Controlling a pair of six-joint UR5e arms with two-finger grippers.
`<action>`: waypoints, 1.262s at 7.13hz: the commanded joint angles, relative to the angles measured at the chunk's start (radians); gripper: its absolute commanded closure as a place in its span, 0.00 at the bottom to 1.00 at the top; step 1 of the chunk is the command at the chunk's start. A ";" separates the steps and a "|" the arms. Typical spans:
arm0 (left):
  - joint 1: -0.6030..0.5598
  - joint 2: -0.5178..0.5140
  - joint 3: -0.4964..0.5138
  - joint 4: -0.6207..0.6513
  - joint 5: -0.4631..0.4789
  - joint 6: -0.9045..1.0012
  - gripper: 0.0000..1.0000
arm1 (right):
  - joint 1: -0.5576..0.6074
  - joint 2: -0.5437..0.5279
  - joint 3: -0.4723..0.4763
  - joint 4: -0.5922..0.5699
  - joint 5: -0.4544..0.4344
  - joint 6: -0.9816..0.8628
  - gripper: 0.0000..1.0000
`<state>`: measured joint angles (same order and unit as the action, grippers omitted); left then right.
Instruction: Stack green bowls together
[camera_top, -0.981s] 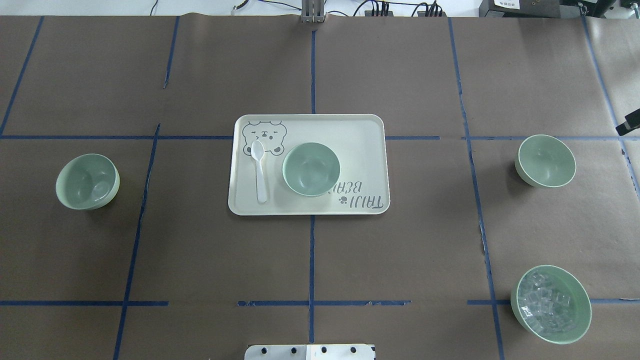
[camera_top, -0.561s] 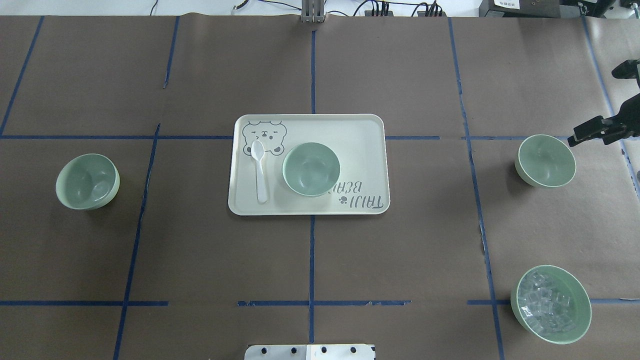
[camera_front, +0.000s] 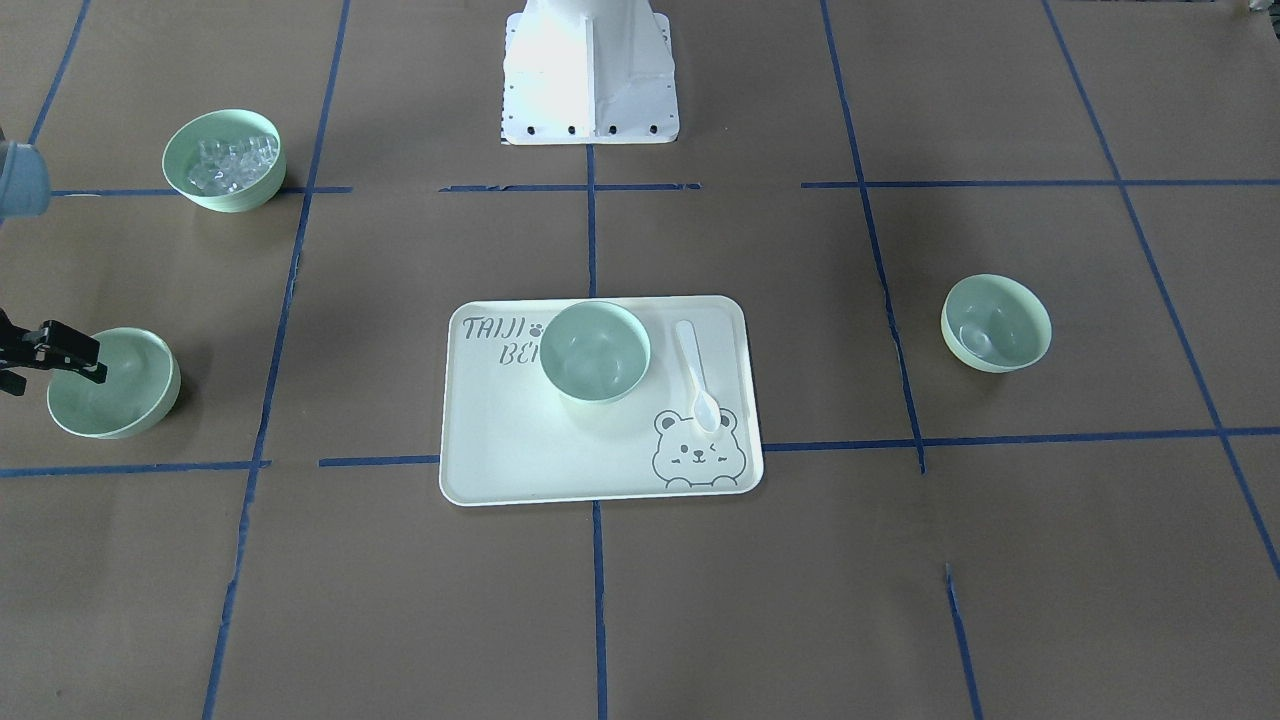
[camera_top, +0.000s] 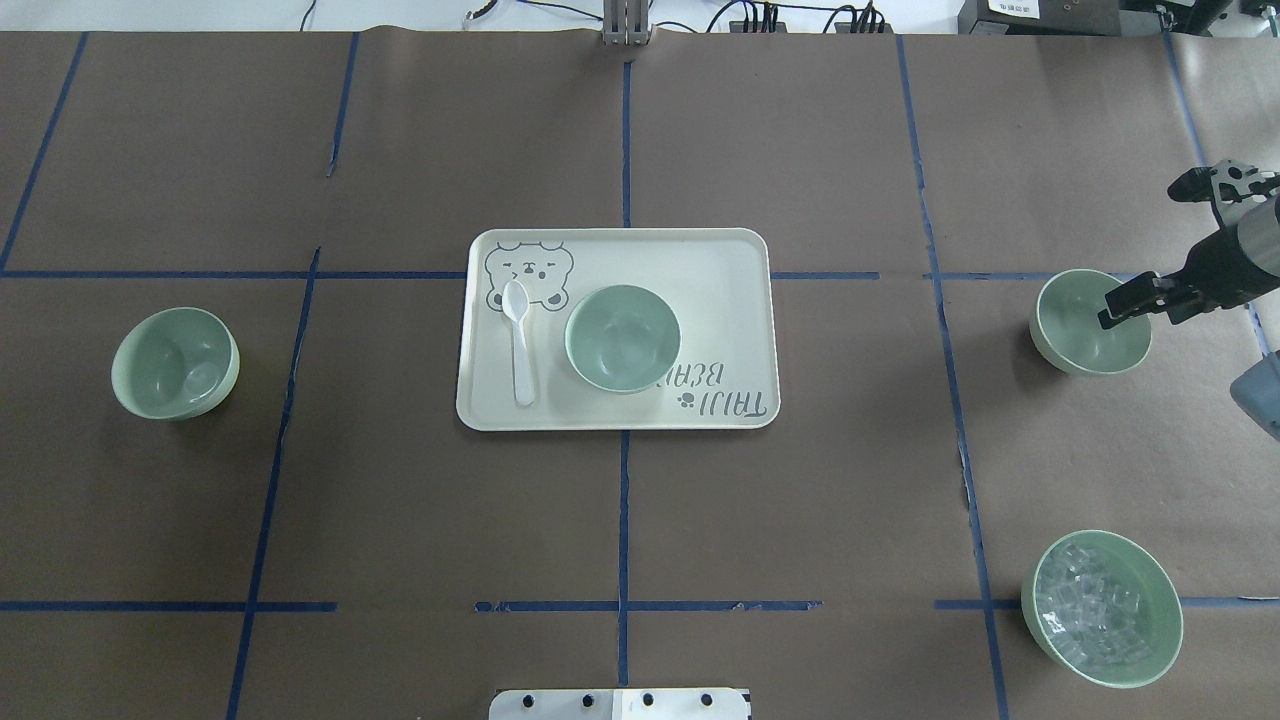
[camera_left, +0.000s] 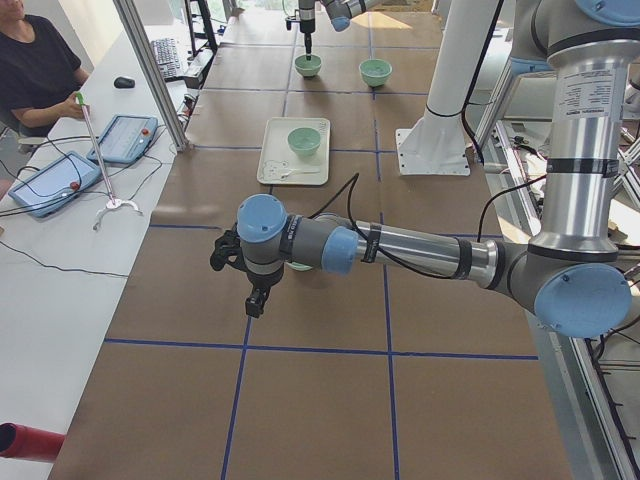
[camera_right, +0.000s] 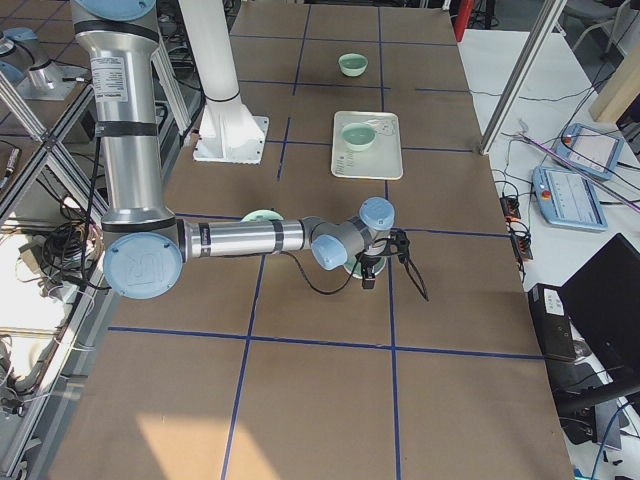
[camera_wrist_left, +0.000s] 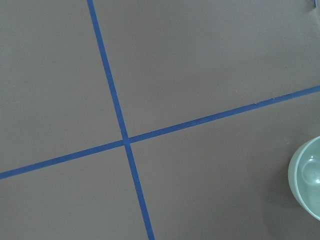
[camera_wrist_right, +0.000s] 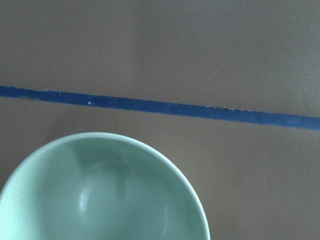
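Bowls of pale green plastic stand upright and well apart: the centre bowl (camera_top: 622, 337) on the cream tray (camera_top: 720, 250) just beside a white spoon (camera_top: 520, 345), the left bowl (camera_top: 175, 362) and the right bowl (camera_top: 1090, 322) directly on the brown surface (camera_top: 800, 520). The right end effector (camera_top: 1142, 253) is spread wide, one finger (camera_top: 1128, 301) over the right bowl's interior, the other beyond its rim. The left end effector (camera_left: 253, 295) hangs near the left bowl; its spread cannot be told. A bowl of clear cubes (camera_top: 1101, 608) sits well apart from the right bowl.

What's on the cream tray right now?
One empty green bowl and a white spoon beside it, not touching, both on the tray. The bowl covers part of the printed lettering.
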<state>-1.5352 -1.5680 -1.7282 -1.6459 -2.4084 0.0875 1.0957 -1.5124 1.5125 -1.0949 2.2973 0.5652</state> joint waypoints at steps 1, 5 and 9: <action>0.001 -0.001 -0.005 0.000 0.000 0.000 0.00 | -0.019 0.001 -0.021 0.000 -0.018 0.001 0.42; 0.001 0.000 -0.007 0.001 0.000 0.000 0.00 | -0.016 0.008 0.004 -0.003 -0.007 0.002 1.00; 0.001 0.000 -0.014 0.005 -0.023 0.000 0.00 | -0.222 0.167 0.254 -0.054 -0.005 0.572 1.00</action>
<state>-1.5339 -1.5677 -1.7407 -1.6420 -2.4217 0.0868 0.9954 -1.4497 1.7118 -1.1496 2.3050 0.8644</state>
